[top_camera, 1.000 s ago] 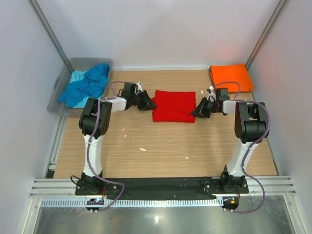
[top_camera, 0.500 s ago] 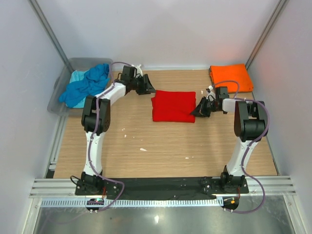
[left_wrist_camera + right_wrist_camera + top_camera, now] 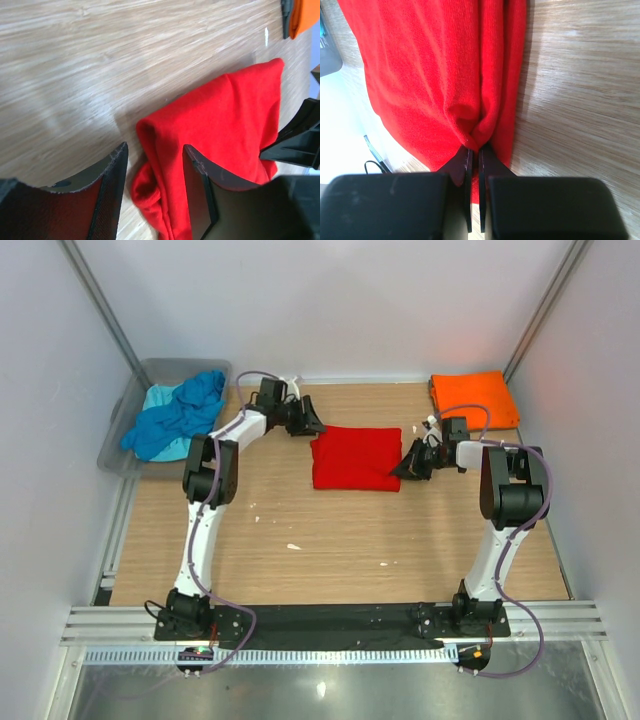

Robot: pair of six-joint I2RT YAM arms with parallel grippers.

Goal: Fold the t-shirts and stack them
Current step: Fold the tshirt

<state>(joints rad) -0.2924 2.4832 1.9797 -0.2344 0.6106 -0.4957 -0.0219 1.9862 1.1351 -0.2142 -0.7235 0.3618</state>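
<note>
One red shirt [image 3: 356, 457] lies centred, orange shirt [image 3: 473, 398] far right, tub [image 3: 175, 370] far left.

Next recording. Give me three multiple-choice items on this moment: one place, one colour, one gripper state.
1. Where on the table does the orange t-shirt lie? A far right corner; B near left corner; C centre.
2. What colour is the t-shirt the right gripper pinches? A blue; B red; C orange.
3. The left gripper is: A shut on cloth; B open; C out of view.
Answers: A, it lies folded at the far right; B, it clamps the red t-shirt at its edge; B, its jaws stand apart.
</note>
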